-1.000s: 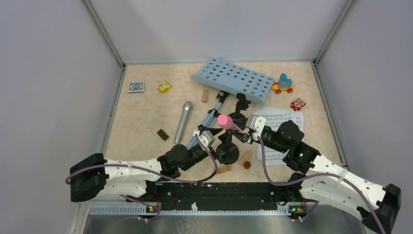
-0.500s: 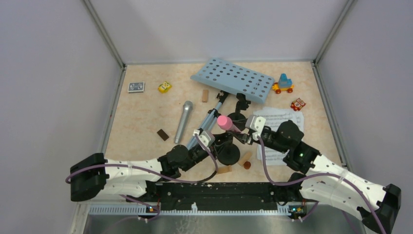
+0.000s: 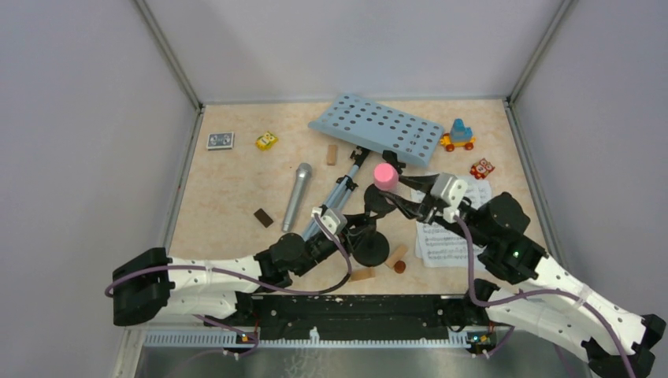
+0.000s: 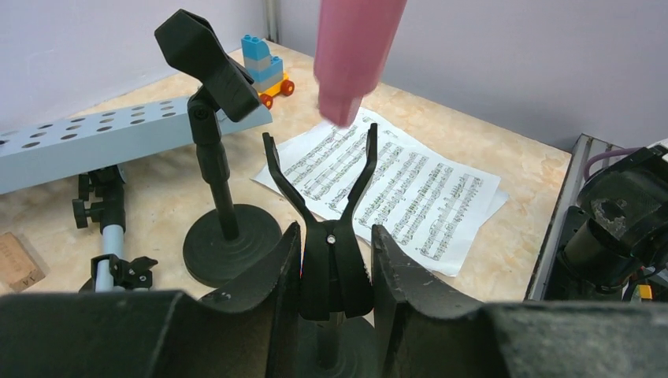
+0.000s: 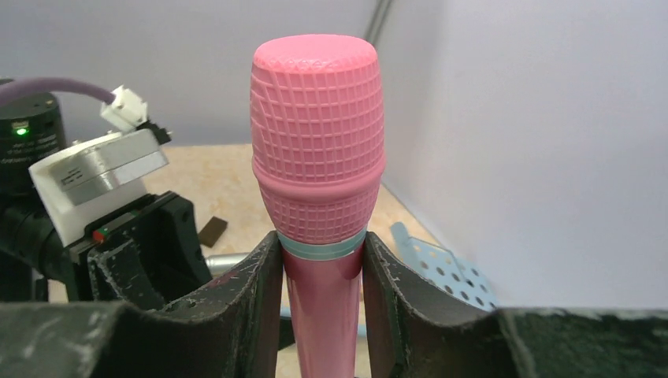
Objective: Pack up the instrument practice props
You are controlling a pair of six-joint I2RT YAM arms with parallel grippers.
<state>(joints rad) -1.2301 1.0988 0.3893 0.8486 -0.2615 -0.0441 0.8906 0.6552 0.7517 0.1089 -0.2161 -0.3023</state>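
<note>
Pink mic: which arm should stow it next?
Right. The right hand grips the pink mic, held just above the clip. The left hand is shut on the mic holder, so it's busy.

The jaws clasp the black mic holder (image 4: 332, 236), pink microphone (image 4: 356, 47) apparently clear above it.

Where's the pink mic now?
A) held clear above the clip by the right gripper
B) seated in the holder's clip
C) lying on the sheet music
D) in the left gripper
A: the right gripper is shut on the pink microphone, whose lower end hangs above the empty fork of the mic holder clamped by the left gripper.
</note>
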